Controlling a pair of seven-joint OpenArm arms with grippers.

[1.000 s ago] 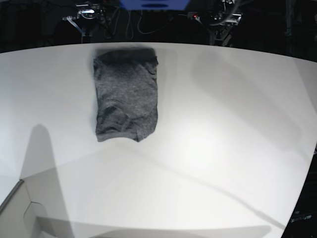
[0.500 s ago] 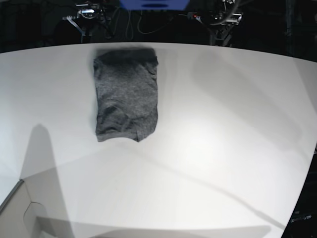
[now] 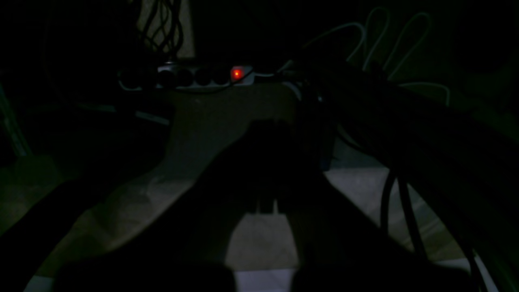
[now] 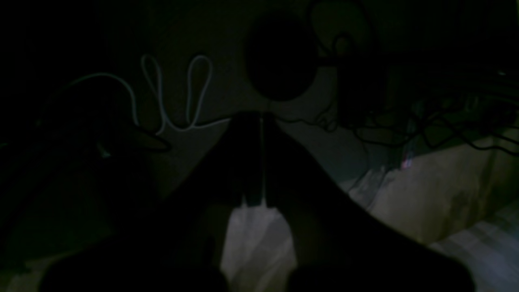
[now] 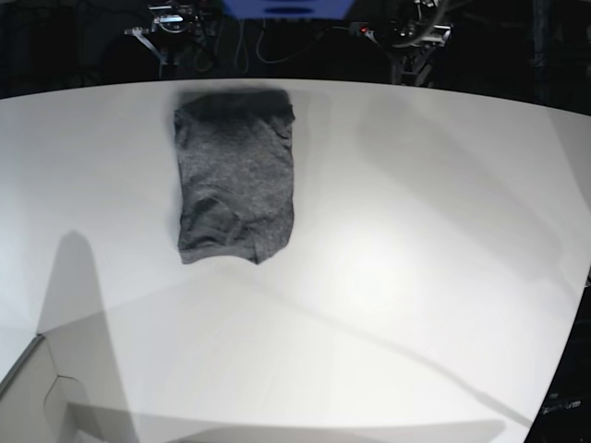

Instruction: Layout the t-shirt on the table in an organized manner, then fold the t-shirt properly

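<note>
Parking both arms clear, left gripper [image 3: 266, 170] and right gripper [image 4: 259, 158] closed empty, since the t-shirt [image 5: 235, 180] lies folded on the table [image 5: 416, 277].

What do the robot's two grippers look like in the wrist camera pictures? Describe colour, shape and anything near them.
Both show only as dark, near-black outlines in dim light. The left gripper is a broad wedge narrowing to a blunt tip. The right gripper is a similar wedge with a thin seam between its fingers. No markings can be made out. Looped pale cables lie behind them.

T-shirt [image 5: 235, 175] folded on the table [image 5: 416, 277], toward its far left edge
</note>
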